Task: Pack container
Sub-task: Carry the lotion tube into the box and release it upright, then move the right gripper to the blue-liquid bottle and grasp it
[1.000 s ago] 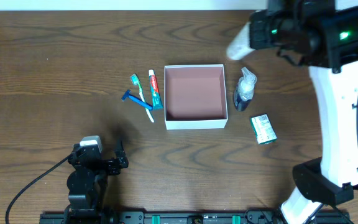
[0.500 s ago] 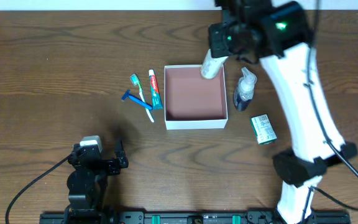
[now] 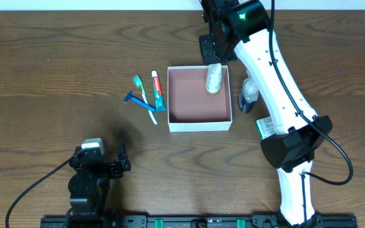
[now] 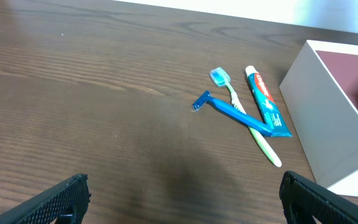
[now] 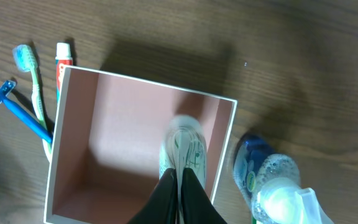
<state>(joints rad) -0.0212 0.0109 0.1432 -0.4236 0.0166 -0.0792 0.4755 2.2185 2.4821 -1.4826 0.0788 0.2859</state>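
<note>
The container [image 3: 199, 123] is a square white box with a reddish-brown inside, at the table's middle; it also shows in the right wrist view [image 5: 61, 143] and the left wrist view [image 4: 322, 118]. My right gripper [image 3: 214, 63] is shut on a white tube with green print [image 3: 213, 78] and holds it over the box's far right corner; in the right wrist view the jaws [image 5: 182, 180] pinch the tube [image 5: 183, 146]. My left gripper [image 3: 100, 161] is open and empty at the near left, its fingers [image 4: 182, 199] wide apart.
A toothbrush [image 3: 139, 85], a blue razor [image 3: 141, 103] and a toothpaste tube [image 3: 158, 90] lie left of the box. A pump bottle [image 3: 248, 94] lies right of it, and a green-and-white packet [image 3: 268, 131] nearer the front.
My right arm has swung left from the table's far right, carrying the white tube over the box's far right corner. The left arm has not moved.
</note>
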